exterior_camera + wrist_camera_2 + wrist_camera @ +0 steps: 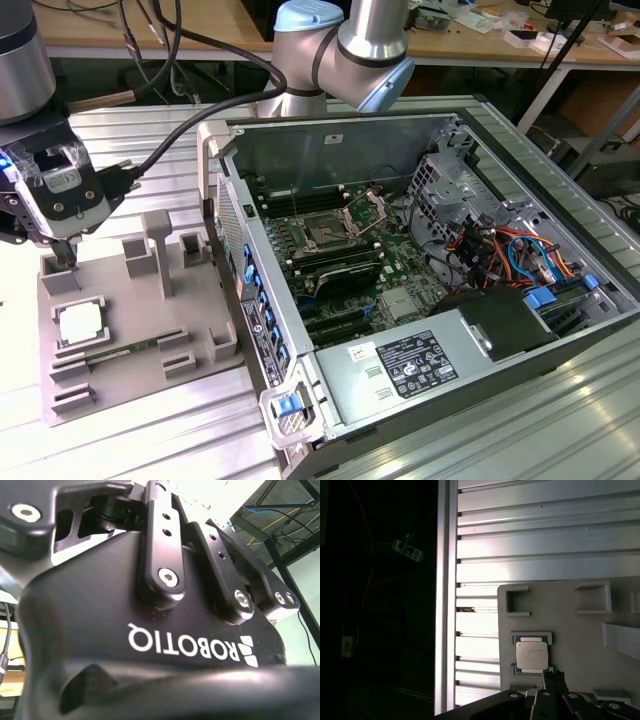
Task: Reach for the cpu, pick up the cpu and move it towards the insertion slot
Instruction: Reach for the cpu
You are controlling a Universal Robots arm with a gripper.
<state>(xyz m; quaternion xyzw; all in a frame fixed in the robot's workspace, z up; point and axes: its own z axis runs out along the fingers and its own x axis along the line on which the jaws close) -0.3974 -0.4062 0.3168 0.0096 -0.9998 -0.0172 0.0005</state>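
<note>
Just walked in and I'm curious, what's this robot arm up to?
The arm's pincer hangs low over the grey holder plate, close beside the cpu, which lies in its pocket on that plate, not yet picked up. Over in the open computer case, the insertion slot has its bracket lifted.

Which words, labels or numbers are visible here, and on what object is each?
White brand logo, upside down: on the gripper's body, second wrist view.
White label, black print too small to read: on the power supply, exterior view.
cpu: no readable marking, first wrist view.
</note>
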